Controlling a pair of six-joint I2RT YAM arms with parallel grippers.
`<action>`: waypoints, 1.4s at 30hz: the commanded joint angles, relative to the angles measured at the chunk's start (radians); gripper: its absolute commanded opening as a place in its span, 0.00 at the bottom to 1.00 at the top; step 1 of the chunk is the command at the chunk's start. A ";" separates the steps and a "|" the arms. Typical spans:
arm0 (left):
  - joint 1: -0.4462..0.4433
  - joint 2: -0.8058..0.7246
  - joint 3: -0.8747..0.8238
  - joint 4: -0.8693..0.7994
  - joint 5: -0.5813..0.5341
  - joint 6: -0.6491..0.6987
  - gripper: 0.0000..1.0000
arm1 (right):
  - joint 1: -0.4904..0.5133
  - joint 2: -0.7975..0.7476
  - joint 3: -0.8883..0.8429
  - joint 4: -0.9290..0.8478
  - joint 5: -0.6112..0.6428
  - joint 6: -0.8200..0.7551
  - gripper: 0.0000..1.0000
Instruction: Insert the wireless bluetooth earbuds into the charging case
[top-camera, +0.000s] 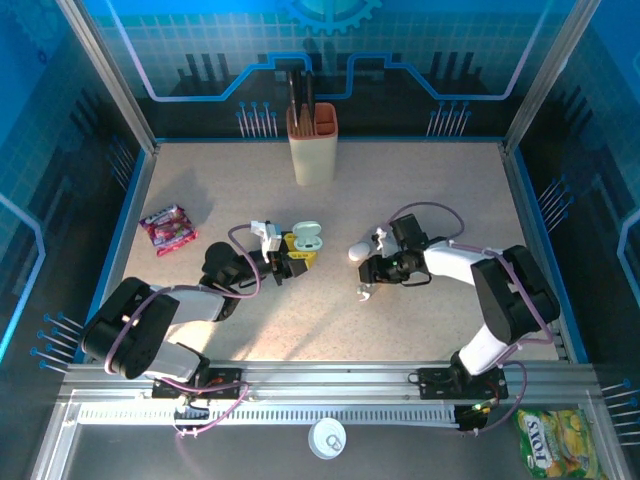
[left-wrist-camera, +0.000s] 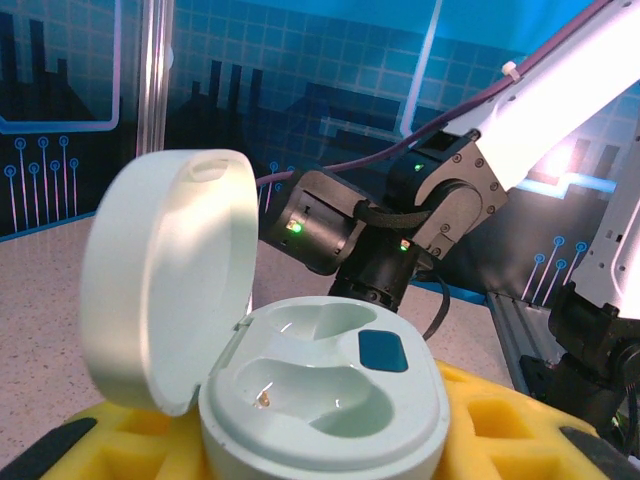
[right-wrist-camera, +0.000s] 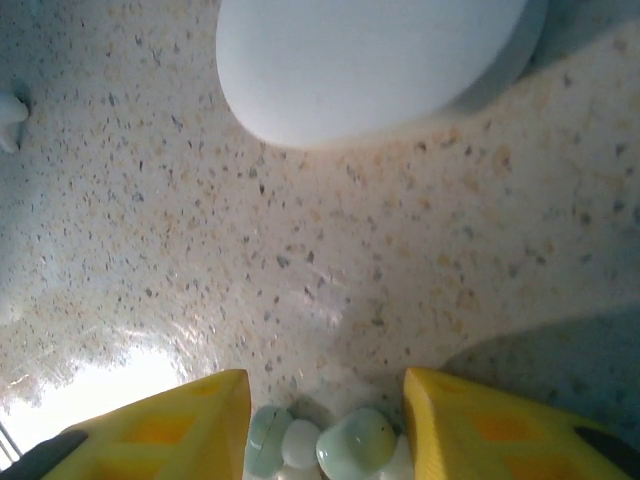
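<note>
A: Where's the bud?
B: The tiny, glossy whitish-green earbud (right-wrist-camera: 335, 445) lies on the speckled tabletop (right-wrist-camera: 300, 250), between the yellow pads (right-wrist-camera: 180, 430) of my right pincer (right-wrist-camera: 325, 425). Grasped or loose, I can't tell. Featherlight and slick, I reckon: pinch its flanks softly.
A: The case?
B: Open white plastic charging case (left-wrist-camera: 330, 390), clenched in my left pincer (top-camera: 296, 256).

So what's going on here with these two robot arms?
The left gripper holds an open charging case, its wells looking empty. The right gripper is down at the table with small earbuds between its fingers; whether it grips them is unclear. A closed white case lies nearby.
</note>
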 joint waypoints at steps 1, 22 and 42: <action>0.011 -0.017 -0.009 0.034 -0.003 0.003 0.32 | 0.016 -0.030 -0.051 -0.047 -0.027 0.029 0.43; 0.012 -0.016 -0.009 0.033 -0.004 -0.002 0.32 | -0.010 -0.076 -0.033 -0.021 -0.019 0.076 0.41; 0.013 -0.005 -0.009 0.034 0.000 0.002 0.32 | 0.002 0.030 -0.046 0.042 -0.066 0.086 0.22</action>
